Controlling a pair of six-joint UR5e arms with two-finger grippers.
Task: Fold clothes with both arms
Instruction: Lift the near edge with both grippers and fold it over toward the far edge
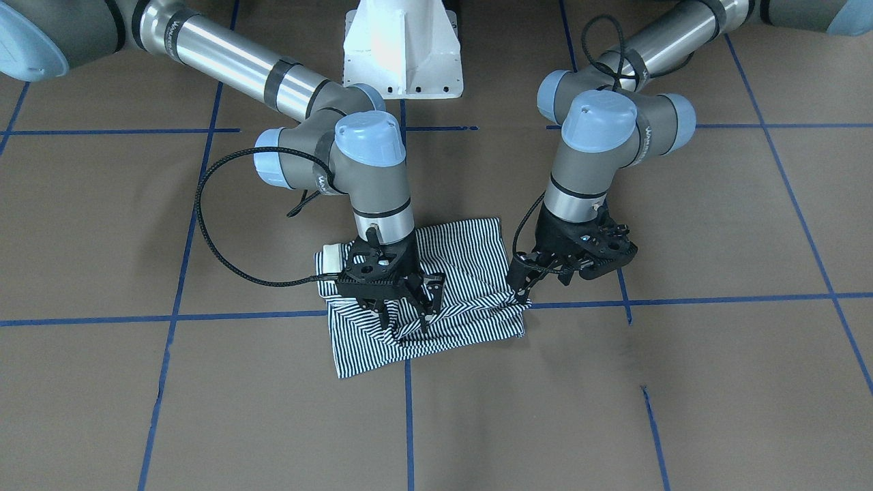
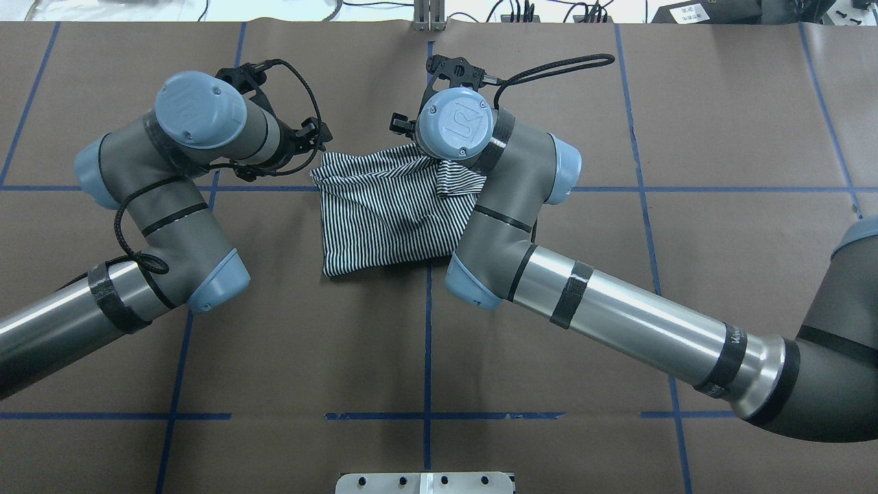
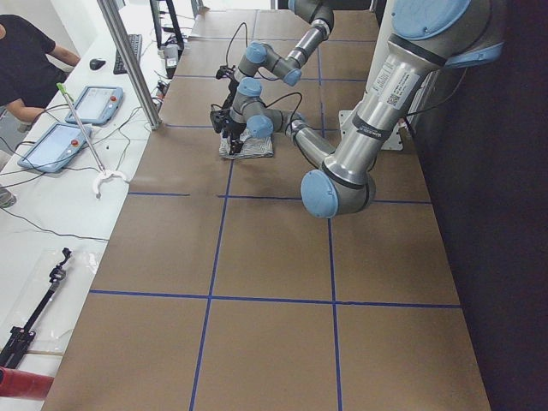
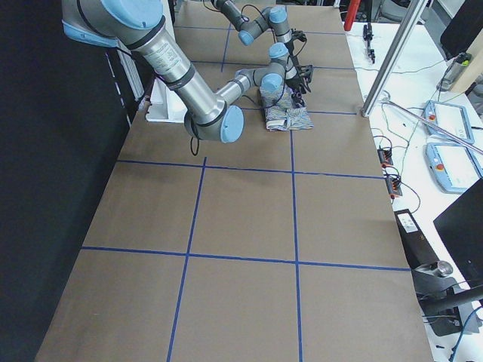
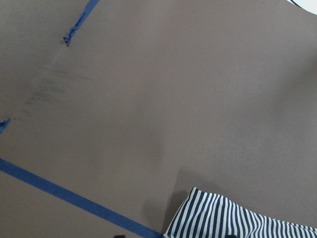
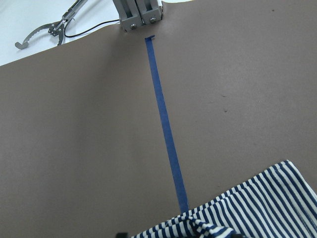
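Exterior front-facing: polo shirt [image 1: 470, 266] sits part-folded mid-table [image 1: 682, 382], left claw [image 1: 522, 290] hovering open by its corner, right claw [image 1: 404, 315] spread w/ tips on bunched cloth, so a one-sided pull prob. drags the fold askew.

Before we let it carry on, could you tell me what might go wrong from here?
The shirt is bunched under the right pincer; pulling from there may drag the folded layers apart. The left pincer sits at the very edge, so any hold there may slip. Both pincers work close together over one small bundle and could collide.
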